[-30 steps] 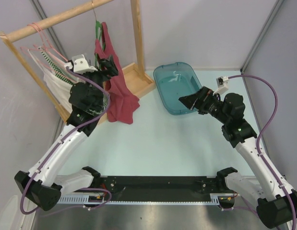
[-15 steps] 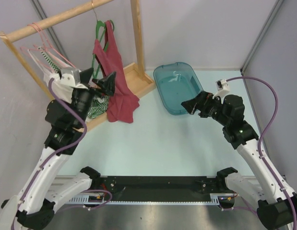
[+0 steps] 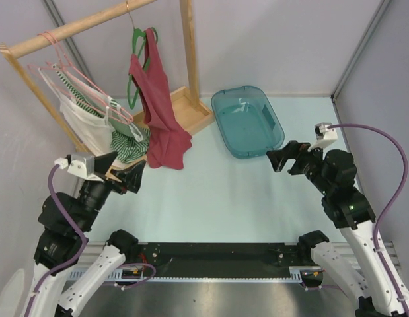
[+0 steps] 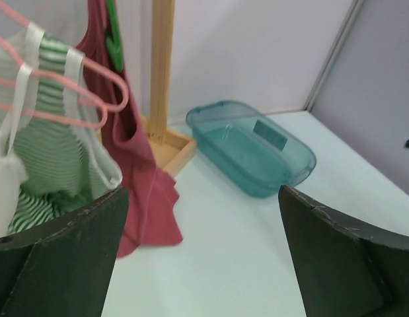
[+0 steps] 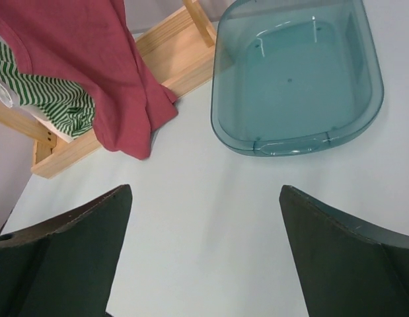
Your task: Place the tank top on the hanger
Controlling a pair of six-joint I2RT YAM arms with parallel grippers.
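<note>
Inside a booth of pale grey wall panels (image 3: 277,39), a wooden rack (image 3: 78,25) is standing at the far left of a pale mint table (image 3: 217,198). Pink hangers (image 3: 72,76) are hanging from its rail, carrying a white garment (image 3: 82,122) and a green-striped one (image 3: 128,146). Below them, toward the table's near edge, the left gripper (image 3: 121,170) is hovering with its fingers spread wide and nothing between them. Just right of the pink hangers, the tank top (image 3: 154,99) is hanging on the green hanger (image 3: 133,79), which is hooked over the rail. Its hem is spilling over the rack's base onto the table. Right of the rack, a clear teal bin (image 3: 247,122) is sitting near the back wall. Farther right, the right gripper (image 3: 288,157) is hovering just in front of the bin, fingers apart and holding nothing. A metal post (image 3: 363,46) is running up the corner at far right.
</note>
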